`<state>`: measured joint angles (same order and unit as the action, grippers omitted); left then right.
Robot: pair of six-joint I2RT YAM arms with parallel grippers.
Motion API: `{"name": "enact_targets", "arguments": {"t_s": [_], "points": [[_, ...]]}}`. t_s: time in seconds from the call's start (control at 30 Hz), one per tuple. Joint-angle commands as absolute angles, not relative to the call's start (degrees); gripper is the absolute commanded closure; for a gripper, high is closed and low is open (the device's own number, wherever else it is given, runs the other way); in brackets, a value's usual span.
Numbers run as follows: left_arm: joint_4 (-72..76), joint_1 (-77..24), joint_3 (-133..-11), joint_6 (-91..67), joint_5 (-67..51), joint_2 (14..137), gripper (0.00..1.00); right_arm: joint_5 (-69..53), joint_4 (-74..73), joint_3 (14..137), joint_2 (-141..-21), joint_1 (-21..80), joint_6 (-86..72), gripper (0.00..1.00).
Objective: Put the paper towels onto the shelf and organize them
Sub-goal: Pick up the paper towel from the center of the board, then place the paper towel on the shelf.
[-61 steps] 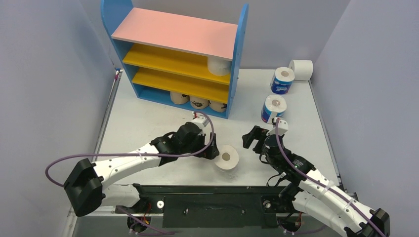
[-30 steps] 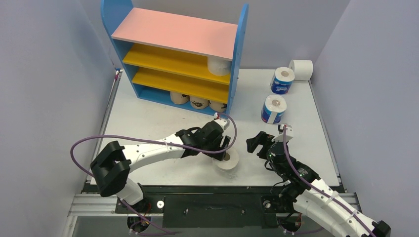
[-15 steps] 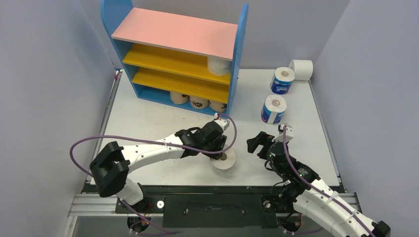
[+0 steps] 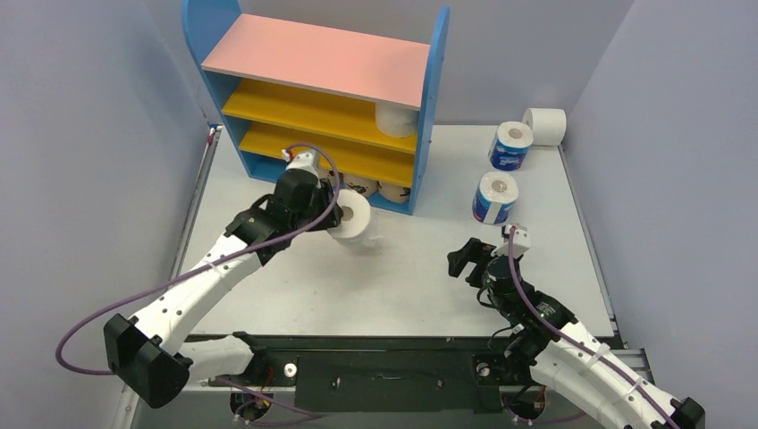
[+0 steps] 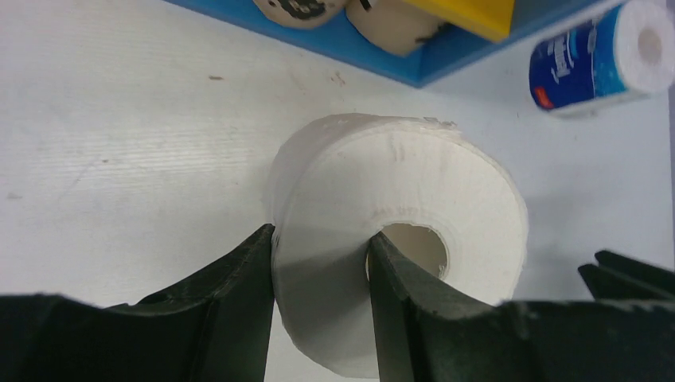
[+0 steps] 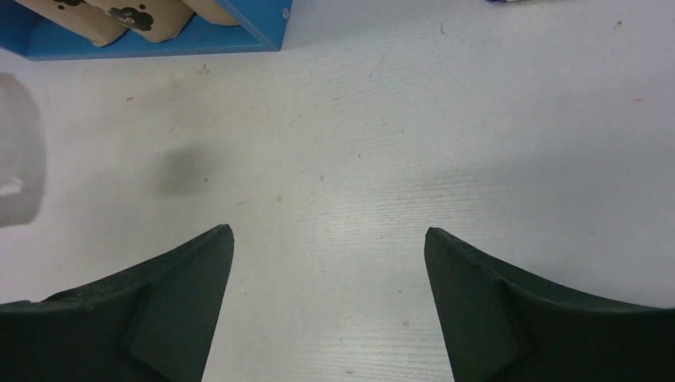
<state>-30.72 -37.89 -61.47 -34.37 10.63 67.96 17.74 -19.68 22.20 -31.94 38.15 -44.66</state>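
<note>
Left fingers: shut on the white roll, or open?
Shut on it. Left wrist view: one of the left gripper's fingers sits inside the white roll's core, the other outside, pinching the wall.

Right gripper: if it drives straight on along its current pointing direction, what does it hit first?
Probably the bare white table top: the open right gripper tilts down toward it, empty. The blue base of the three-tier shelf lies left of that line; depth unclear.

The left arm point(image 4: 192, 286) and right arm point(image 4: 594, 362) share white shell links, black joints and a thin purple cable point(image 4: 311, 146) each. The left gripper point(image 5: 320, 239) and right gripper point(image 6: 326, 232) have matte black, wedge-shaped fingers.
</note>
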Motion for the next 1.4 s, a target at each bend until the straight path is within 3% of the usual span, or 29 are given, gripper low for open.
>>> {"name": "enact_targets", "arguments": {"t_s": [0.0, 0.47, 1.37], "points": [[-34.4, -32.9, -73.0, -39.0, 16.0, 68.1, 0.8, 19.5, -17.1, 24.3, -33.3, 37.4, -42.7, 0.15], [-41.8, -27.7, -100.4, -45.8, 22.1, 82.4, 0.8, 18.9, -16.8, 26.4, -34.9, 36.2, -40.1, 0.15], [-40.7, -24.3, -117.0, -45.5, 18.6, 95.5, 0.79, 17.7, -17.5, 28.4, -35.9, 34.2, -38.6, 0.15]]}}
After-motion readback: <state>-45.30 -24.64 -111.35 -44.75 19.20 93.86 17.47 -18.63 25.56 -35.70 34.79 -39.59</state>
